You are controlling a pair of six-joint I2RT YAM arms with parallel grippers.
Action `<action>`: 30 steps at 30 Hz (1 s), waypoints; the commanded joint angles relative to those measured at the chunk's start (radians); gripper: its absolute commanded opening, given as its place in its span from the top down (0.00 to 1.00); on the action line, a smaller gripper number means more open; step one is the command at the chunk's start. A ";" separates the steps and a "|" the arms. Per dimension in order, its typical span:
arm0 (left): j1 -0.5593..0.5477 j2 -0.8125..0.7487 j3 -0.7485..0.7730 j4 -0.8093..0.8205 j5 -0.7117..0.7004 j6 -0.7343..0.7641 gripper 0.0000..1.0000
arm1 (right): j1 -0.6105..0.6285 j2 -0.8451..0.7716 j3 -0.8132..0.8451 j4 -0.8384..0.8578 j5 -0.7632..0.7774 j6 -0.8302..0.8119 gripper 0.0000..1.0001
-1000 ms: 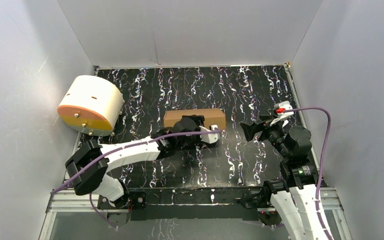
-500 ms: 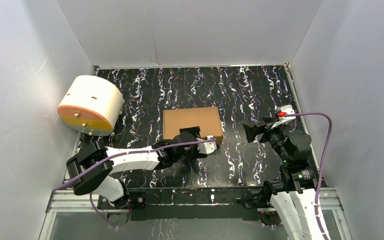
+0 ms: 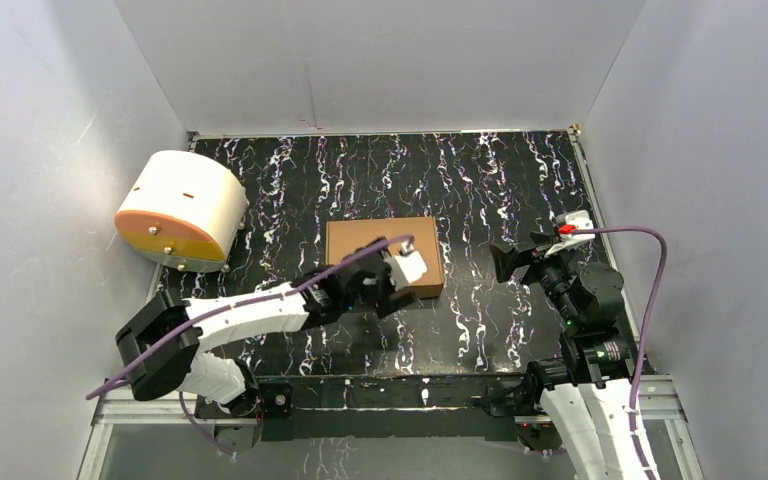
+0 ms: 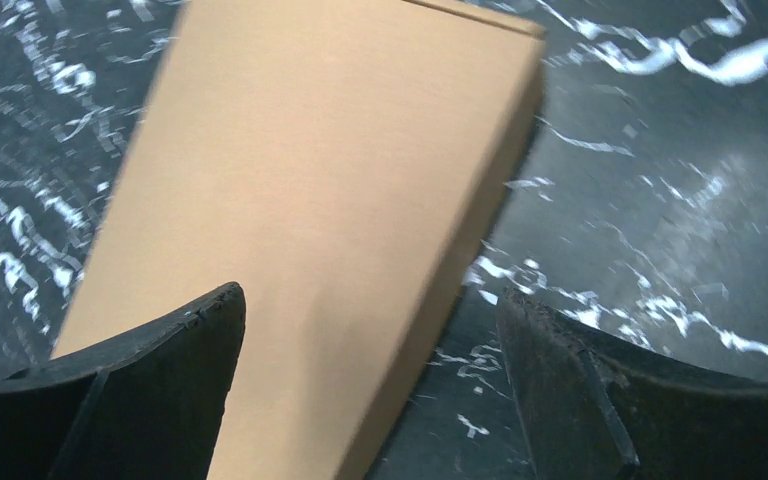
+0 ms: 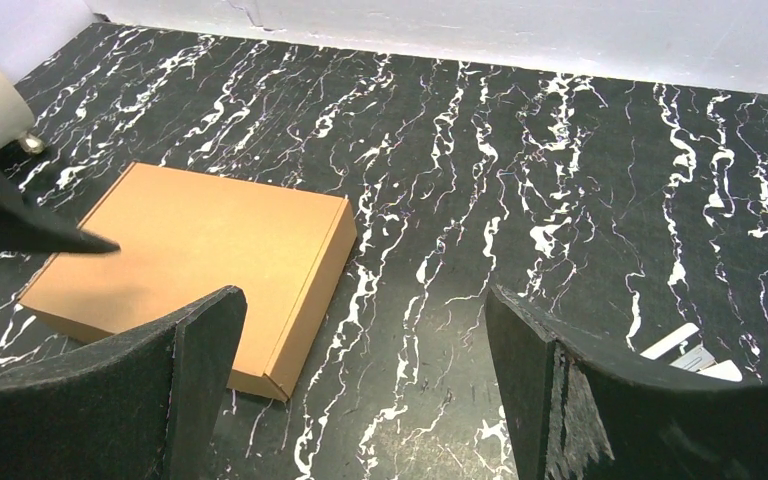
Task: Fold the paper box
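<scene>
The paper box (image 3: 365, 242) is a closed, shallow brown cardboard box lying flat near the middle of the marbled black table (image 3: 480, 180). My left gripper (image 3: 392, 272) hovers just above the box's near right corner, open, with nothing held. In the left wrist view the box (image 4: 310, 190) lies under the left finger (image 4: 160, 380), and its right edge runs between the jaws of the left gripper (image 4: 370, 345). My right gripper (image 3: 510, 263) stands open to the right of the box, apart from it. From the right wrist, the box (image 5: 190, 250) lies ahead on the left of that gripper (image 5: 365, 370).
A cream-white cylinder with an orange face (image 3: 182, 208) lies at the table's left edge, close to the left wall. Grey walls enclose the table on three sides. A purple cable (image 3: 630, 232) loops off the right wrist.
The box has dropped from standing on its edge to lying flat. My left gripper has opened, let go of it and drawn back to its near right corner. The right arm barely moved.
</scene>
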 commanded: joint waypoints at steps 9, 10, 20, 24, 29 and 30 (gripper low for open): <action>0.462 -0.185 0.078 -0.106 0.107 -0.579 0.07 | 0.002 0.005 0.024 0.028 0.055 -0.037 0.01; 0.505 -0.219 0.062 -0.108 0.121 -0.614 0.07 | 0.001 0.006 0.025 0.028 0.061 -0.042 0.01; 0.707 -0.614 -0.084 -0.204 0.083 -0.748 0.06 | 0.003 -0.029 0.009 0.030 0.130 -0.067 0.01; 0.708 -0.801 -0.110 -0.262 0.065 -0.719 0.06 | 0.003 -0.037 0.009 0.033 0.168 -0.074 0.01; 0.708 -1.003 -0.101 -0.372 0.020 -0.683 0.06 | 0.003 -0.040 0.011 0.030 0.190 -0.086 0.01; 0.708 -1.051 -0.098 -0.394 0.004 -0.679 0.06 | 0.003 -0.043 0.011 0.030 0.196 -0.090 0.01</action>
